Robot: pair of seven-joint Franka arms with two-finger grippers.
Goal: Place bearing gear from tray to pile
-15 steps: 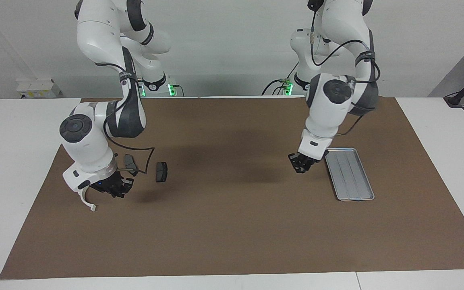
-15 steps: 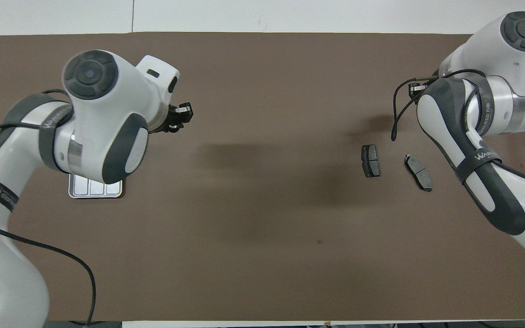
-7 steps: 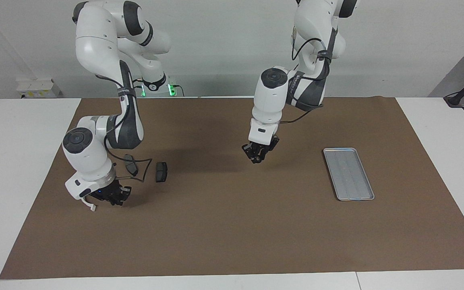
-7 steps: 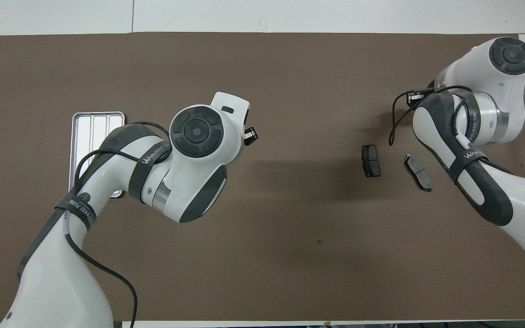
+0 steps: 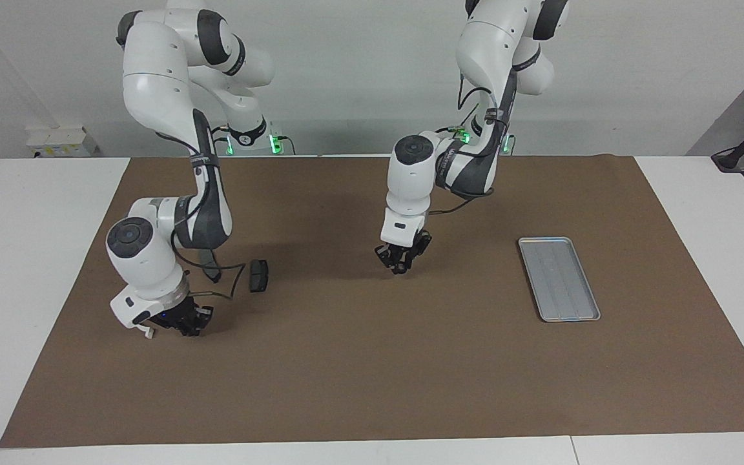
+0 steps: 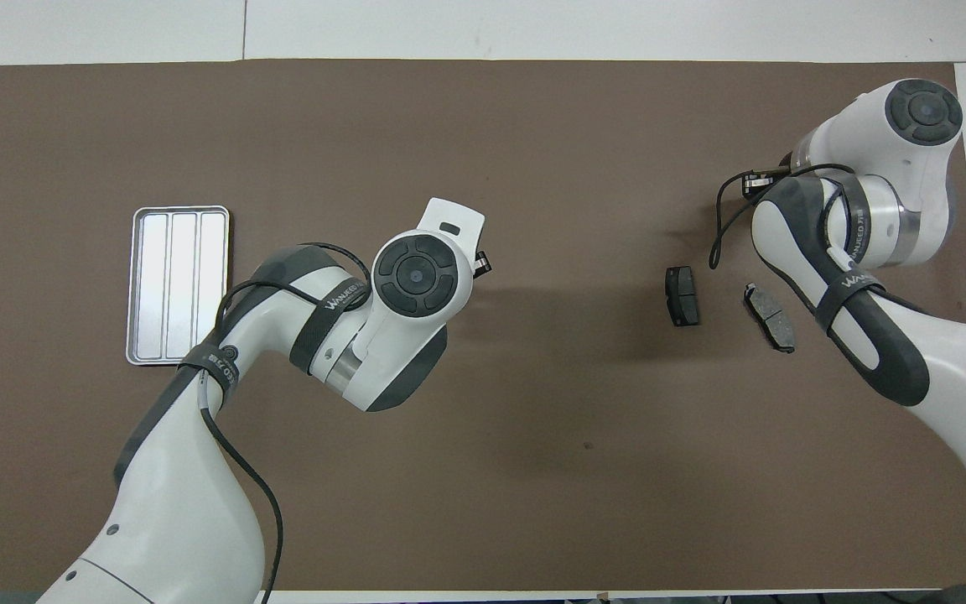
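Silver-grey tray [image 5: 559, 278] sits at the left arm's end of the bench, long axis running away from the robots. Its ribbed floor looks bare in both views, with no bearing gear on it. I can't find the gear anywhere on the brown mat [image 5: 372, 374] either.

Best guess: it's in the left tool [image 5: 401, 259], which hangs over the middle of the mat, between tray and pile. It's too dark and small there, so I can't tell if that tool is pinching anything or spread.

Key relation: the pile lies from the left tool toward the right arm's end, well apart from it. What shows of the pile is two dark grey brake pads. One pad [image 6: 682, 295] is closer to the bench middle, and the other [image 6: 770, 316] is beside it, slightly skewed.

Right tool [image 5: 181, 319] is low over the mat beside the pads, with a white sliver [image 5: 147, 333] at its edge; I can't tell its state either. The right arm is much nearer the pile, so the drop needs to stay clear of it.
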